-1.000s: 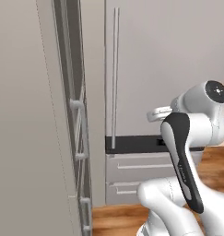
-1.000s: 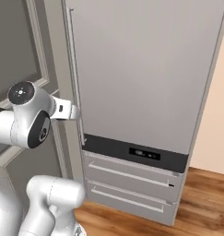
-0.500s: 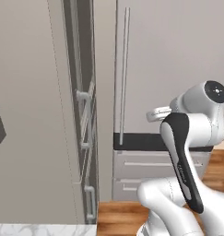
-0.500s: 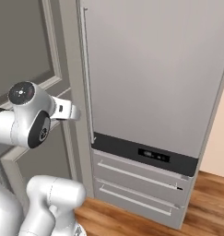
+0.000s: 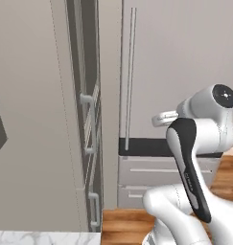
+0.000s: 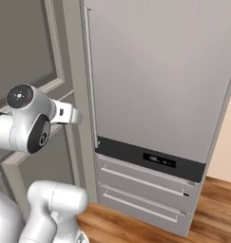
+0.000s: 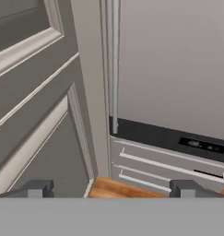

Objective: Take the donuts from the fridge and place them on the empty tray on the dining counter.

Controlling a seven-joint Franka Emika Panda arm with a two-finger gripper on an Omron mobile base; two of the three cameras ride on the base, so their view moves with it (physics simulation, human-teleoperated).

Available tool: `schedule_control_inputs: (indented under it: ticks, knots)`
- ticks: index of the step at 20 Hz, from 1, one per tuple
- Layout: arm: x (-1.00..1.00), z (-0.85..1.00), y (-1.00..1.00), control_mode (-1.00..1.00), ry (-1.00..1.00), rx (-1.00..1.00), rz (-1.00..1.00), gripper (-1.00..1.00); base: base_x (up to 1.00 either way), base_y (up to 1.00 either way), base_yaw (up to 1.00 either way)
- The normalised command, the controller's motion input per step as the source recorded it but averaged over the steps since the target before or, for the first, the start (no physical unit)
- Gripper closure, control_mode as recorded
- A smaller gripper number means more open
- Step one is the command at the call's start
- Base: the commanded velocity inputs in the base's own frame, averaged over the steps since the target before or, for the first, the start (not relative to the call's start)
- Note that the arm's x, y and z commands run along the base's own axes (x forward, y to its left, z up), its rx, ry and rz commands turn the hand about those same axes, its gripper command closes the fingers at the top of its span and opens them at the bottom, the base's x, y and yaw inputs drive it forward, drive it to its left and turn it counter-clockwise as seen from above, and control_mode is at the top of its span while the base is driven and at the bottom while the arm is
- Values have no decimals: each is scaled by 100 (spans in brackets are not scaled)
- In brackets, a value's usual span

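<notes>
Base shifted left over the last second; fridge now right of centre, door shut, bar handle unreached. Gripper spread wide, holding nothing.

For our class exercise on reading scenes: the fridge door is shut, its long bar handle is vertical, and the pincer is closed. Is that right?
Not quite. The pincer is open: the hand view shows its fingertips standing wide apart. The fridge door is shut and its bar handle is vertical.
</notes>
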Motion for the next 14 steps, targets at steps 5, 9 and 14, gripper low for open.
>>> schedule_control_inputs:
  ticks: [5,9,14]
  knots:
    - [91,0,0,-100,0,0,2,-100,0,0,0]
    - [84,0,0,-100,-7,0,0,-100,0,0,0]
    - [76,0,4,-100,-9,-1,0,-100,0,0,0]
